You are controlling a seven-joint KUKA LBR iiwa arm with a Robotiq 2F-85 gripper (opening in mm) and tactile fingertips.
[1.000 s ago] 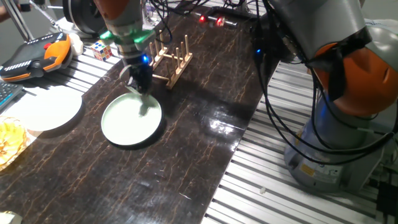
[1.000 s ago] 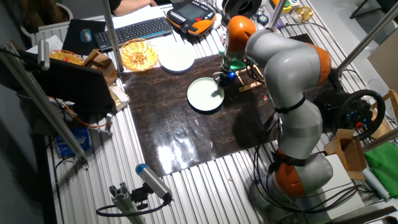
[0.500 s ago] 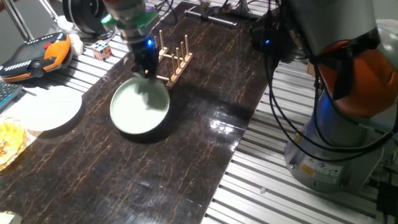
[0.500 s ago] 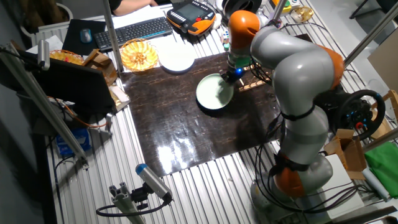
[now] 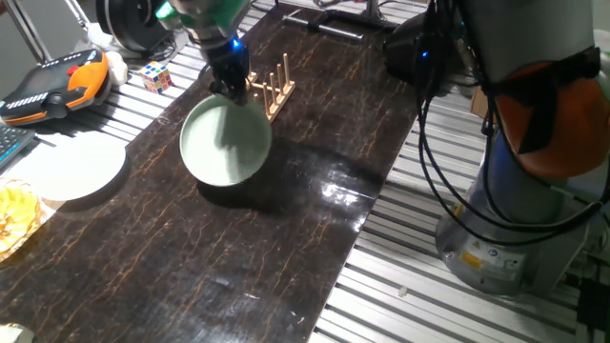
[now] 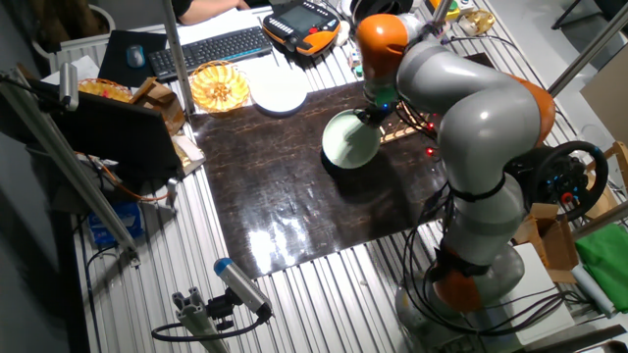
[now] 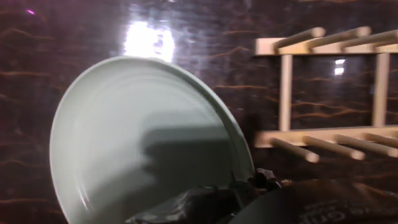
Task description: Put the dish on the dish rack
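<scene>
The pale mint-green dish [image 5: 224, 143] hangs tilted above the dark table, held by its upper rim. My gripper [image 5: 230, 88] is shut on that rim, just left of the wooden dish rack [image 5: 270, 92]. In the other fixed view the dish [image 6: 350, 143] hangs next to the rack [image 6: 402, 131] under the gripper [image 6: 374, 111]. In the hand view the dish [image 7: 137, 143] fills the left side, the rack [image 7: 323, 93] lies to the right, and my fingers [image 7: 205, 202] grip the dish's rim at the bottom edge.
A flat white plate [image 5: 71, 164] lies at the left, with a yellow bowl [image 5: 11, 217] near it. An orange controller [image 5: 52, 84] and a colour cube [image 5: 158, 75] sit at the back left. The arm's base [image 5: 515, 181] stands right of the table.
The gripper has lifted the dish off the table and carried it towards the rack. The dish has tipped from flat to steeply tilted.
</scene>
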